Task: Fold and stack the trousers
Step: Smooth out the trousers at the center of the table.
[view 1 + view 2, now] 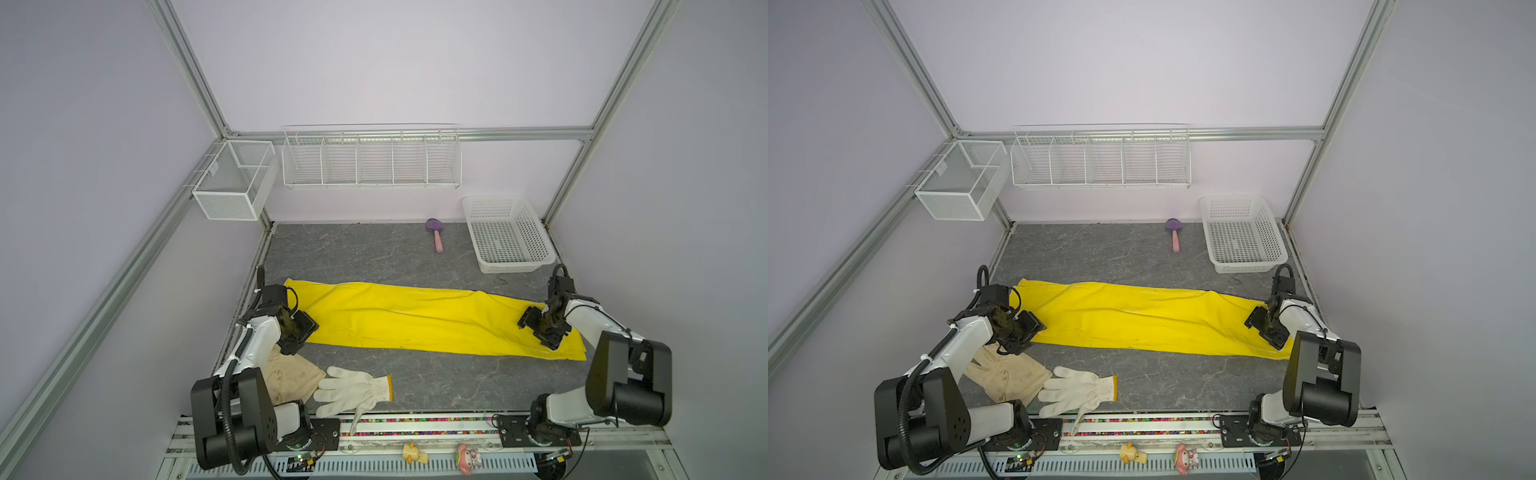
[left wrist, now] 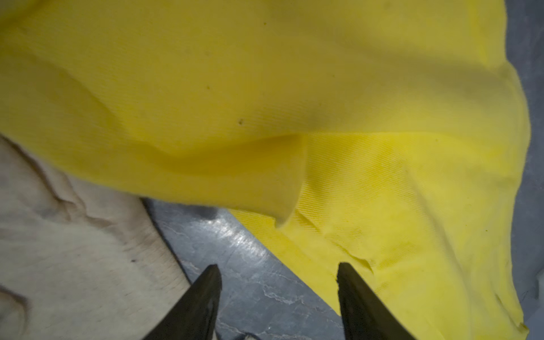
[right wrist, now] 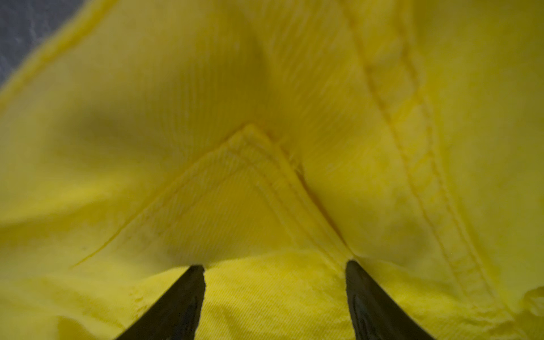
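One pair of yellow trousers (image 1: 415, 320) lies flat as a long strip across the table (image 1: 374, 257), leg ends by the left gripper (image 2: 278, 269), waist end under the right gripper (image 3: 275, 265). Both grippers stand w/ jaws spread, nothing held: left w/ bare table btwn its tips, right just over seamed cloth. Risks, IMO: left nips only the top layer, so the fold goes skew; or it catches the cream glove (image 1: 295, 376), which seems to touch the leg hem, & drags it along. Thick seams at right may slip. Near the front edge lies a knitted glove (image 1: 353, 390), clear of cloth. At the back, well apart: basket (image 1: 507, 237) & pink-handled tool (image 1: 435, 235).
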